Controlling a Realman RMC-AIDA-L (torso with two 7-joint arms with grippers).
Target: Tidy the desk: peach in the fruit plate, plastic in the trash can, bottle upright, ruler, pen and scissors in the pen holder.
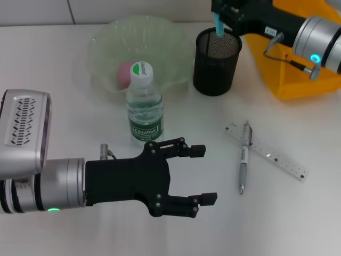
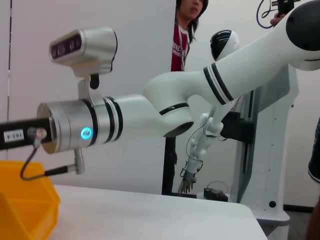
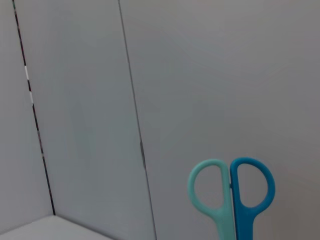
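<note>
Scissors going into the pen holder

The scissors [image 1: 219, 25], stiff, light and slippery, hang point-down over the pen holder [image 1: 216, 61], pinched near the blades by the right gripper [image 1: 224, 13]; the left gripper [image 1: 205, 173] hovers spread, near the bottle [image 1: 144, 104].

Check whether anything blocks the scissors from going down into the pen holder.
Nothing visible does. The right hand holds the scissors directly over the pen holder, tips at its open mouth. No object shows inside it. The pen and ruler lie on the desk, well clear.
</note>
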